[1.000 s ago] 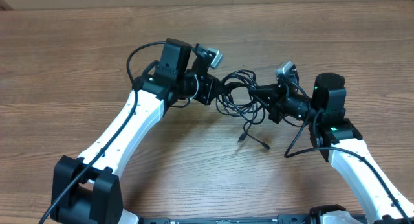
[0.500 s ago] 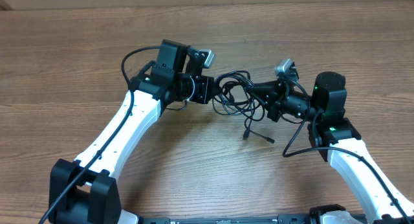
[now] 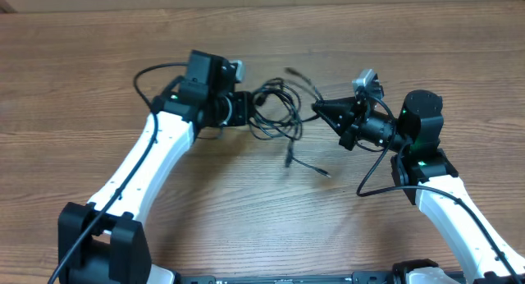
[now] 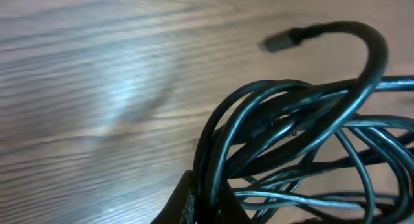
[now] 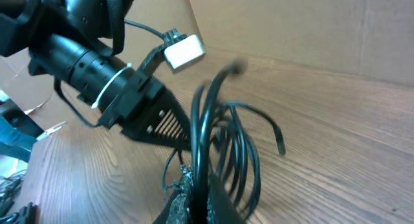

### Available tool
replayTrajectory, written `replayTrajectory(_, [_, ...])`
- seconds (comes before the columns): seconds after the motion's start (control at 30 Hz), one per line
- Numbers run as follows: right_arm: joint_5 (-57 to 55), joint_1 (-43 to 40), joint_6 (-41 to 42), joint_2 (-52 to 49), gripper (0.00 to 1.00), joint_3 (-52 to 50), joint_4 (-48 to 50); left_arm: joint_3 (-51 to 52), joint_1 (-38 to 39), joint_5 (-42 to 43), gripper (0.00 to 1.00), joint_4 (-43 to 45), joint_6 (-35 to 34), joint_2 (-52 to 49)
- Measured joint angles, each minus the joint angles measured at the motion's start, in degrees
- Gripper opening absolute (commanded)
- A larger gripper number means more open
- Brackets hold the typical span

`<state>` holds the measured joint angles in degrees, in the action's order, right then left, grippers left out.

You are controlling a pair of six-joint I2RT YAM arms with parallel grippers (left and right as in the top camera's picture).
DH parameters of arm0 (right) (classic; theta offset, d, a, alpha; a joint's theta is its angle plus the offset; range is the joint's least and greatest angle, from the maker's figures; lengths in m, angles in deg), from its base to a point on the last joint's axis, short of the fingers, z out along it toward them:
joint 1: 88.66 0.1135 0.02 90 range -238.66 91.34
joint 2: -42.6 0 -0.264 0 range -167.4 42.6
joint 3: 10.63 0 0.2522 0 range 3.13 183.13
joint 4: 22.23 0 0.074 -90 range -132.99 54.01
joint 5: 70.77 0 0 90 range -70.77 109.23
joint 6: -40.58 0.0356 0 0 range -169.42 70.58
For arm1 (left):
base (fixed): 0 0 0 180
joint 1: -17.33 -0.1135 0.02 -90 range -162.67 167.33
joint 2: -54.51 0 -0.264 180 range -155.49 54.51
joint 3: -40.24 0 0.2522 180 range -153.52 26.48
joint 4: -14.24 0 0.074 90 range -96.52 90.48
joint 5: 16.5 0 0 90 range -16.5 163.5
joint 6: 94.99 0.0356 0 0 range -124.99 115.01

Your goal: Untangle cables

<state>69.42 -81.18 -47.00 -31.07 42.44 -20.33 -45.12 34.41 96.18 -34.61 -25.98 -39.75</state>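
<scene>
Cables (image 3: 275, 113), thin black flexible cords with small plugs at their ends, hang as a loose knot of loops between the two grippers, over the middle of the brown wood-grain table (image 3: 262, 38). From overhead, two free ends trail out of the knot toward the near side; whether they touch the wood I cannot tell. A third end points away toward the far side.

At the knot's left edge sits the black two-finger left gripper (image 3: 244, 112). In the left wrist view its jaws, low in the frame (image 4: 204, 204), are pinched on several strands of the bundle (image 4: 291, 120), which fans up and to the right, and one plug end arcs over the top.

At the knot's right edge, the black two-finger right gripper (image 3: 318, 110) has its jaws squeezed on the cords as well. In the right wrist view the strands (image 5: 220, 140) rise straight out from between its fingers (image 5: 194, 201), and the top of the loop is blurred. Behind the loops in that view is the left gripper (image 5: 158, 123), with a small white wrist camera (image 5: 184, 50) above it.

Both grippers point inward at each other, near but apart, on white-and-black arms (image 3: 156, 153) reaching in from the near edge
</scene>
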Motion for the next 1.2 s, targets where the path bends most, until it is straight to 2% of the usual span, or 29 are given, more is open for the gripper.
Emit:
replayTrajectory(0.33, [-0.11,0.00,0.61,0.00,0.04,0.00,-0.50,0.00,-0.20,-2.36,0.04,-0.11,-0.90,0.00])
replayTrajectory(0.43, [-0.90,-0.02,0.87,0.00,0.22,0.00,-1.62,0.00,-0.22,-2.93,0.04,-0.13,-1.01,0.00])
replayTrajectory(0.53, [-1.18,-0.24,0.81,0.02,0.24,0.00,-2.21,0.00,-0.26,-3.89,0.04,-0.42,-1.11,-0.02])
replayTrajectory(0.7, [-1.66,-0.26,0.94,0.02,0.50,0.00,-2.82,0.00,-0.26,-4.83,0.04,-0.50,-1.18,-0.02])
replayTrajectory(0.97, [-2.23,-0.33,1.03,0.02,0.64,0.00,-2.91,0.00,-0.26,-5.14,0.04,-0.48,-1.18,-0.02])
replayTrajectory(1.1, [-2.38,-0.33,0.61,0.02,0.68,0.00,-3.58,0.00,-0.26,-5.14,0.04,-0.48,-1.18,-0.02])
replayTrajectory(1.2, [-2.40,-0.33,-2.62,0.07,0.68,0.02,-6.58,0.00,-0.31,-3.06,0.04,0.00,0.87,-0.02])
